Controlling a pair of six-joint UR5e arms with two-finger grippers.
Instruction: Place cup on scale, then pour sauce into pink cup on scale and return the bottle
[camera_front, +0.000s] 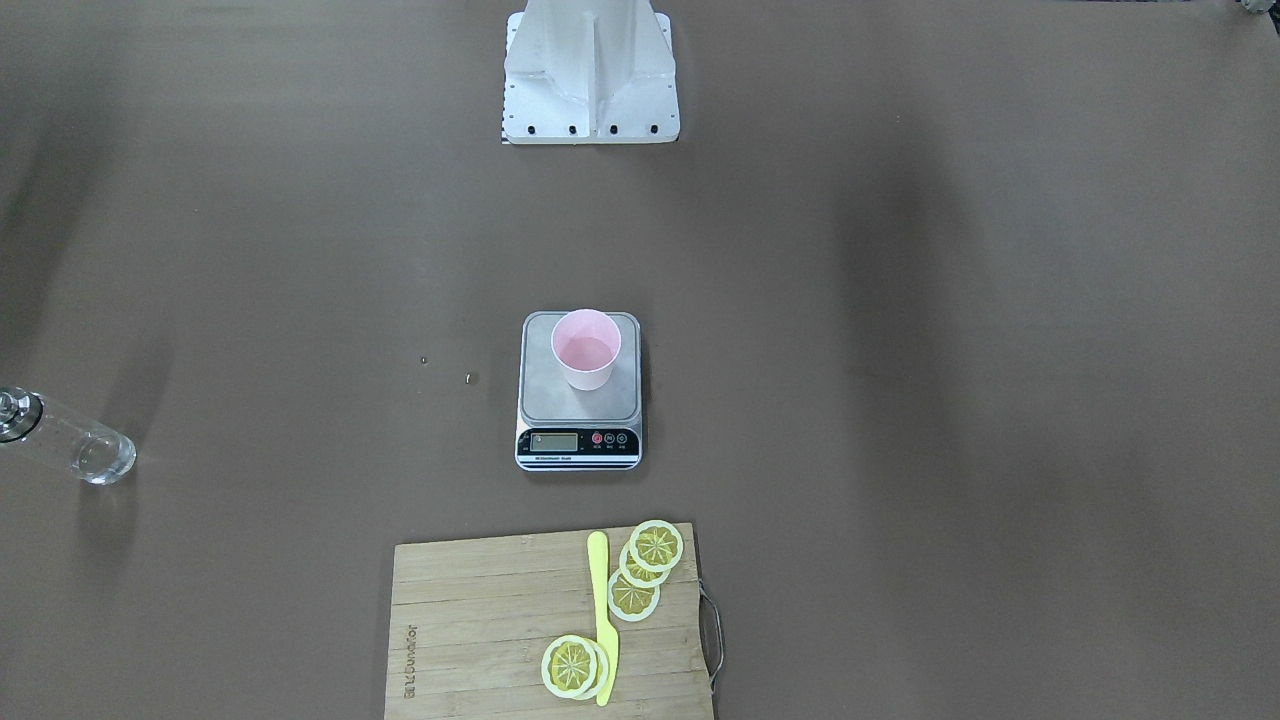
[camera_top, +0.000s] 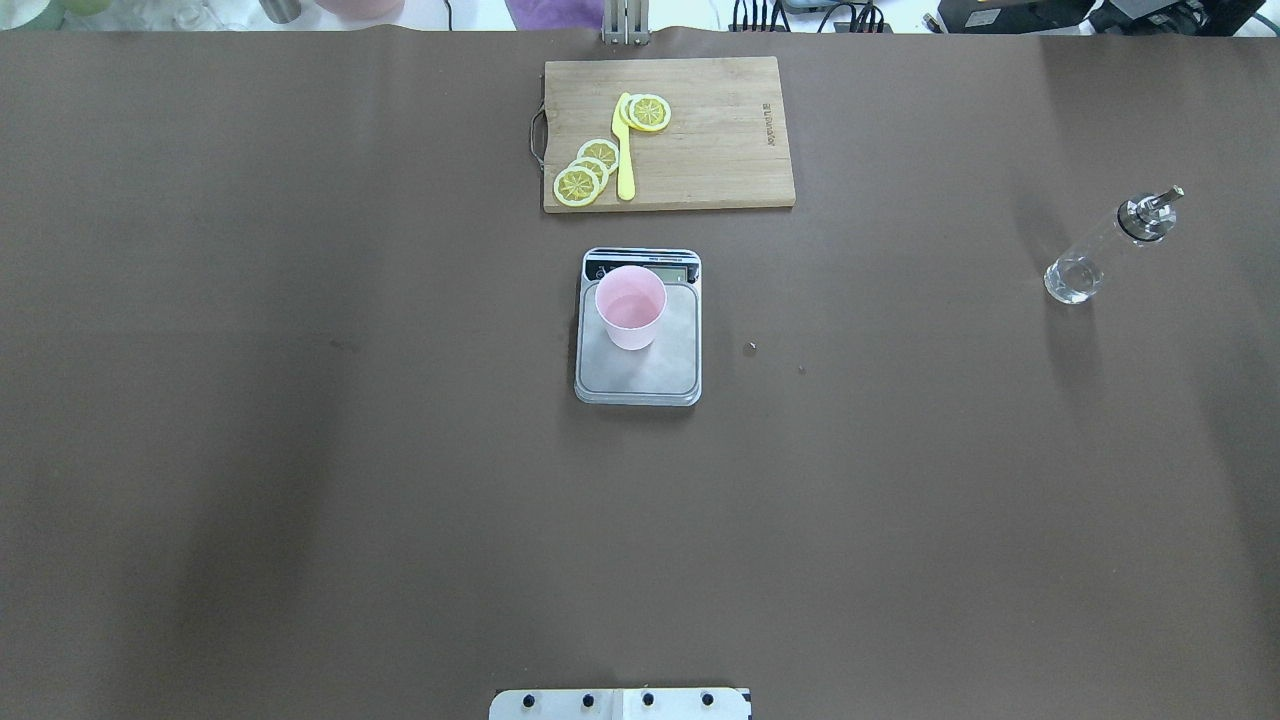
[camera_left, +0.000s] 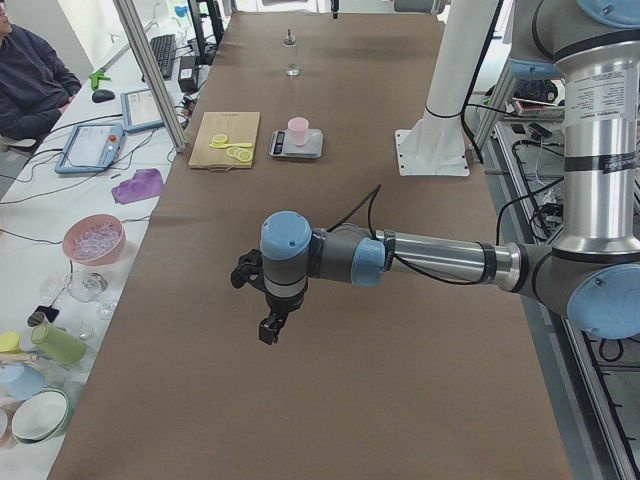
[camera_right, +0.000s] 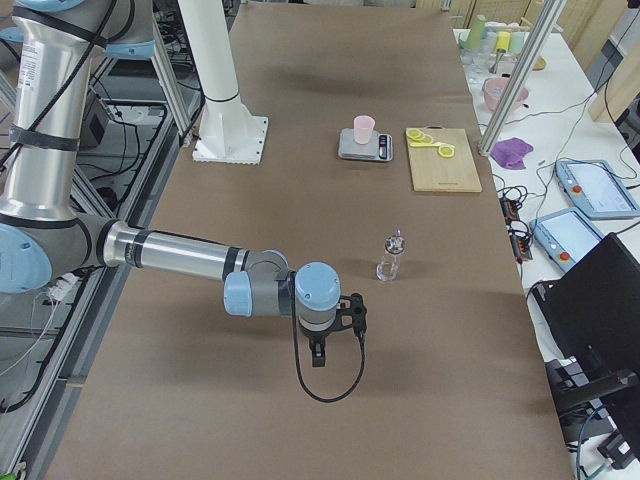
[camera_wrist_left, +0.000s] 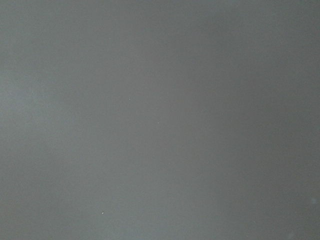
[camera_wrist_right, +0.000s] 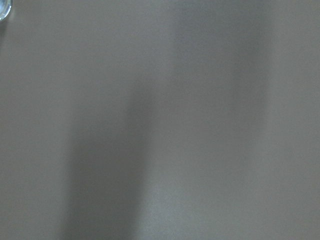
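**Cup on the scale, bottle standing apart — glass needs a careful hold**

The brown desk (camera_top: 300, 480) carries the scale (camera_top: 640, 378) at the centre of the overhead view. The bottle (camera_top: 1095, 255) stands upright at the far right of that view, well apart from the scale. It is smooth glass — probably slippery and breakable, and top-heavy under its metal cap. A hold round the mid-body looks safest. The cup (camera_top: 630, 310) stands upright on the scale's platform and seems light and easily tipped. The left gripper (camera_left: 272, 325) and right gripper (camera_right: 318, 352) hang over bare desk. I cannot tell how far either is open.
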